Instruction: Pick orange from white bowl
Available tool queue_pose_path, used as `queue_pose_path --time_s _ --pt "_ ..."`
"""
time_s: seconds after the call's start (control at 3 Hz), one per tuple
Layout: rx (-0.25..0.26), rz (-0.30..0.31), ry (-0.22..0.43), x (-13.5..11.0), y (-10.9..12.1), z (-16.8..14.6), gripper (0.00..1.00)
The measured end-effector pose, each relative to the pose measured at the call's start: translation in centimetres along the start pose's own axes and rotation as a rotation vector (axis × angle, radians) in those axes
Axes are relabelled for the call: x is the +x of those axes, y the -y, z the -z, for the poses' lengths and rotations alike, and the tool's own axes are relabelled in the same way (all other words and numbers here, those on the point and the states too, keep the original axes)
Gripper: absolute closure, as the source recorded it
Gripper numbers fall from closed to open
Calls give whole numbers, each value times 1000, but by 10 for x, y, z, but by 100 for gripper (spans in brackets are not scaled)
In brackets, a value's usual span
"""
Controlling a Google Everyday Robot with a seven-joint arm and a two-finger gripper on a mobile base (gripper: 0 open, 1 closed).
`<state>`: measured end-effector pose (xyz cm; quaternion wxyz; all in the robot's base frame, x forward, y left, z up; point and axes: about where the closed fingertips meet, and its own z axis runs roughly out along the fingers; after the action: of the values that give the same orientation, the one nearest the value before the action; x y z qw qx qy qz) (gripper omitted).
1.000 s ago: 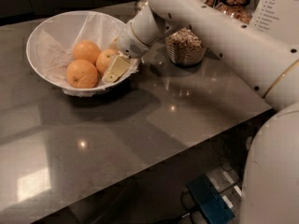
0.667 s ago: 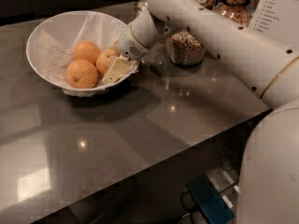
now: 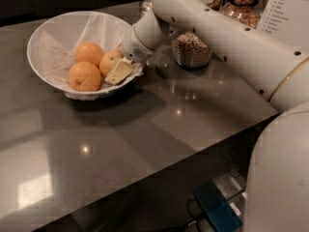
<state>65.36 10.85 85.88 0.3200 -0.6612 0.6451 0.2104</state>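
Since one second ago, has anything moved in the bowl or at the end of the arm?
The gripper has closed further. The gripper is in the same place, down inside the white bowl right beside the pale orange. The two deeper-orange fruits and the cereal jar have not moved either.

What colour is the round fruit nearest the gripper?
The round fruit is pale yellow-orange, best in camera view; the gripper is beside it in the white bowl.
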Motion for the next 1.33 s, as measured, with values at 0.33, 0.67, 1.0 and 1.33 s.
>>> queue_pose_path --time_s 0.33,0.67,1.0,1.33 --pt "0 0 0 0 0 0 95" --pt "0 1 1 0 0 0 100" --pt "16 30 30 -10 0 22 100" --pt "77 72 48 -23 0 56 100"
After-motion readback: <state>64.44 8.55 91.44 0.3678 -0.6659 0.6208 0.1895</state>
